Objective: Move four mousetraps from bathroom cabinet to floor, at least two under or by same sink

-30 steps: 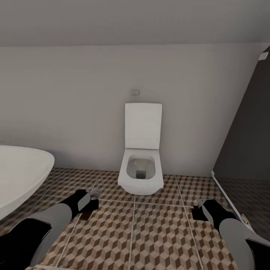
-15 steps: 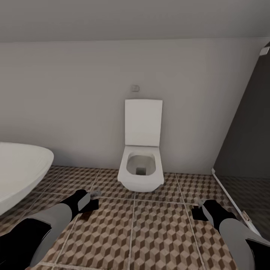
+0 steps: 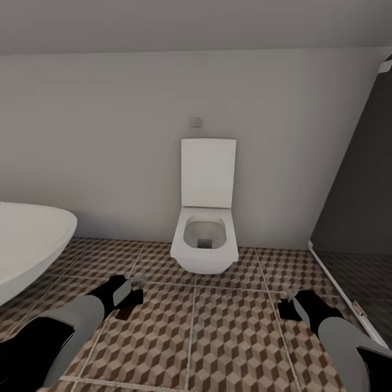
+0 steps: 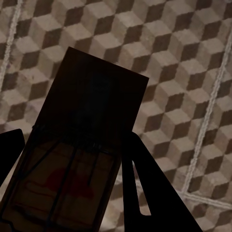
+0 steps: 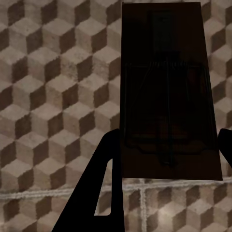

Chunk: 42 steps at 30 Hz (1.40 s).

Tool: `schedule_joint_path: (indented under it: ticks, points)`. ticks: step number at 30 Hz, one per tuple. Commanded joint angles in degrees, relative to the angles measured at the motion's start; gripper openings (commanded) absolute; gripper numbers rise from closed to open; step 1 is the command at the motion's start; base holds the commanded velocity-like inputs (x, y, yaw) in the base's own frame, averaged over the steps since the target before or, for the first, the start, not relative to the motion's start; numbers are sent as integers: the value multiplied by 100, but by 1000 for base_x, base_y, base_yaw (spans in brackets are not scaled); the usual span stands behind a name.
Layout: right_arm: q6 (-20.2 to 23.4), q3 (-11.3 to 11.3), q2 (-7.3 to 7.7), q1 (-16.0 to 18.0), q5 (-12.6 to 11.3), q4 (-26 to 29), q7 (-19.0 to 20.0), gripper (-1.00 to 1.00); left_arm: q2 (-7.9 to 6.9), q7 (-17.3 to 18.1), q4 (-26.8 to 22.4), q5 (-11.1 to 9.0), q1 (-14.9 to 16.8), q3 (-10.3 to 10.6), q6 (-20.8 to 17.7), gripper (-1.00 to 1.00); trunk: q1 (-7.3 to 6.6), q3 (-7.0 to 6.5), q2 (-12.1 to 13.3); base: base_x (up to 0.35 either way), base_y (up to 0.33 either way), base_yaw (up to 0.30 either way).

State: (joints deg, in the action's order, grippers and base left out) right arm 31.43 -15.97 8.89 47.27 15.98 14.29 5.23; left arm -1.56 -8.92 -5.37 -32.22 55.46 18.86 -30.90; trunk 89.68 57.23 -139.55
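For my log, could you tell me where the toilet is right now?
In the head view, the toilet stands centrally against the far wall, between the bathtub and the dark panel.

Left tool (image 4: 72, 193) fingers cut by frame edge; mousetrap (image 4: 72, 179) between them partly out of frame. Bathtub (image 3: 27, 250) cropped.

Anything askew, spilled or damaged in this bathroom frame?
Nothing stands out. The toilet sits square with its lid up, the bathroom floor looks clean, and each end effector carries a mousetrap above the tiles.
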Motion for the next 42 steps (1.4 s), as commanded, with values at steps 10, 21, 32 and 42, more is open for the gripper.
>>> schedule_joint_path:
  ticks: [10,21,32,42]
  points:
    - [30,-38,-2,2,55,12,57,-100,-39,-41,-22,-57,0,30,-14,-100,43,42,-84,0,0,0]
    - [30,-38,-2,2,48,12,57,-100,-129,-32,-8,-56,0,39,28,-100,43,42,-84,142,0,0]
    - [30,-38,-2,2,49,12,57,-100,-119,-28,-8,-61,-9,39,32,-100,43,42,-84,204,0,0]
    - [22,-38,-2,2,46,17,73,-100,-130,-33,-15,-55,-9,39,24,-100,43,42,-84,96,0,0]
